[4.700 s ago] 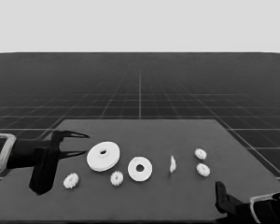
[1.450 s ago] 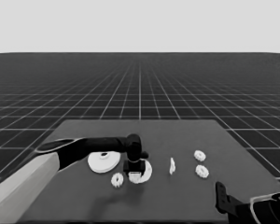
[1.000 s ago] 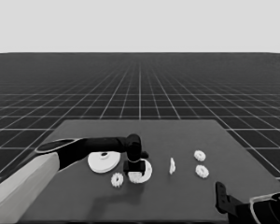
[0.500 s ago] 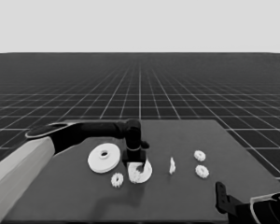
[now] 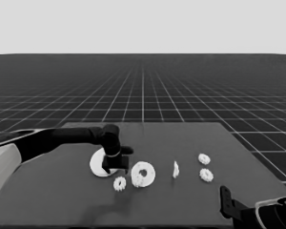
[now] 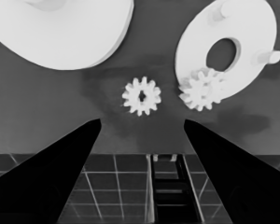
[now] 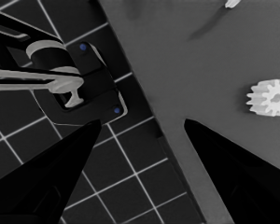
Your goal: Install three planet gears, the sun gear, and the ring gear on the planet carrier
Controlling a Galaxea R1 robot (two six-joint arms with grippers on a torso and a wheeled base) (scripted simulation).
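Note:
My left gripper (image 5: 115,168) hangs open and empty at the near edge of the larger round part (image 5: 99,163), the ring gear. In the left wrist view the gripper (image 6: 142,121) is above a loose planet gear (image 6: 141,96) lying on the table (image 5: 119,183). Right of it lies the smaller round part (image 5: 144,173), the planet carrier (image 6: 233,42), with one gear (image 6: 203,88) seated on it and bare pegs (image 6: 269,57) showing. Two more gears (image 5: 204,159) (image 5: 206,175) lie at the right. My right gripper (image 5: 227,205) is parked open at the lower right corner.
A thin white piece (image 5: 176,169) stands on edge between the smaller round part and the two right-hand gears. The right wrist view shows the table's edge, one gear (image 7: 269,98) near it, and dark machinery (image 7: 79,88) past the edge.
The left gripper has let go of a gear on the smaller round part, risen and drawn back to the left, over the larger round part's edge. The right arm has not moved.

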